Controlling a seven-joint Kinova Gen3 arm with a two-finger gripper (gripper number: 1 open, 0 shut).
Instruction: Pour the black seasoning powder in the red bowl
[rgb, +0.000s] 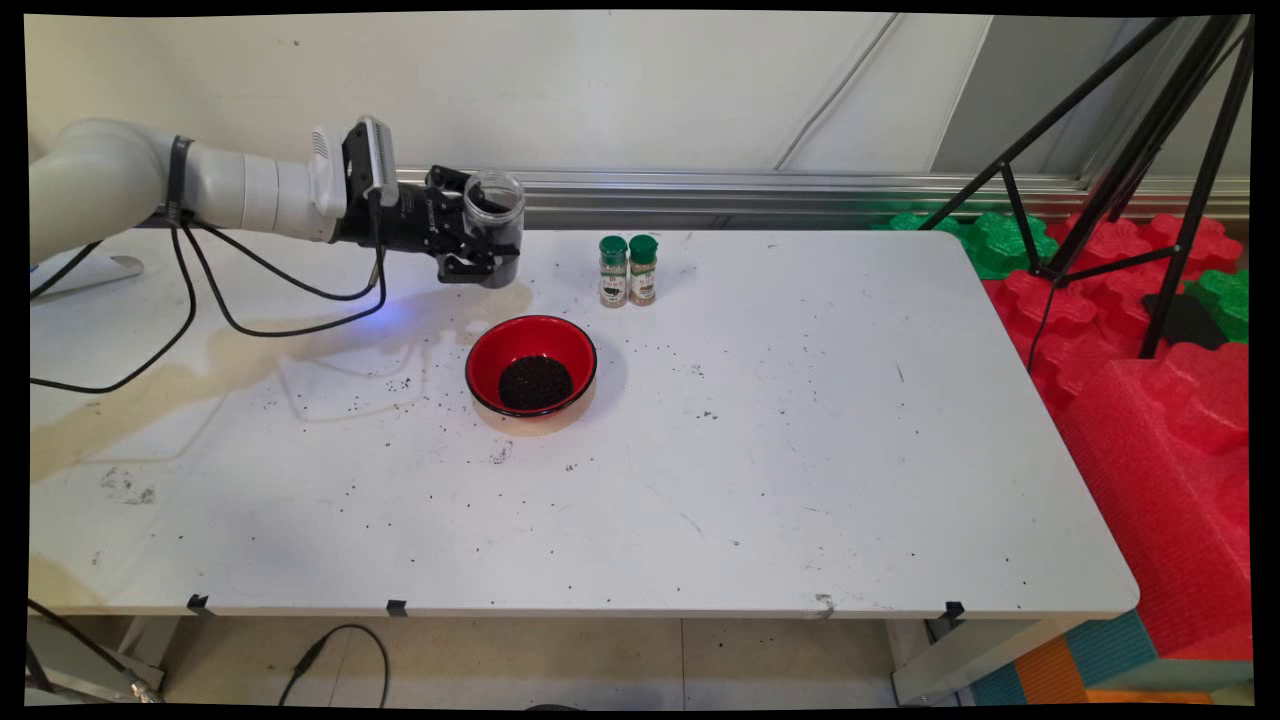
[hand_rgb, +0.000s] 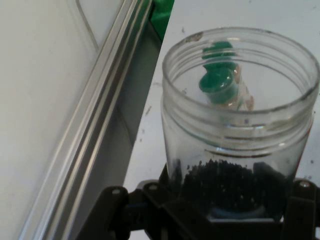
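Above the table's far side, end effector clamped on clear jar, red bowl below, two spice bottles beside.

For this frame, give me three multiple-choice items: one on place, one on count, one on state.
1. Where do the green-capped spice bottles stand relative to the red bowl of dark grains?
A. Behind it, toward the wall
B. Inside it
C. At the table's near edge

2. How many green-capped bottles?
A. One
B. Two
C. Four

3. The clear plastic jar is:
A. Lidded, on the table
B. Lying in the bowl
C. Lidless, held by the black gripper

A: farther back in the main view. B: two caps. C: open mouth in hand view.
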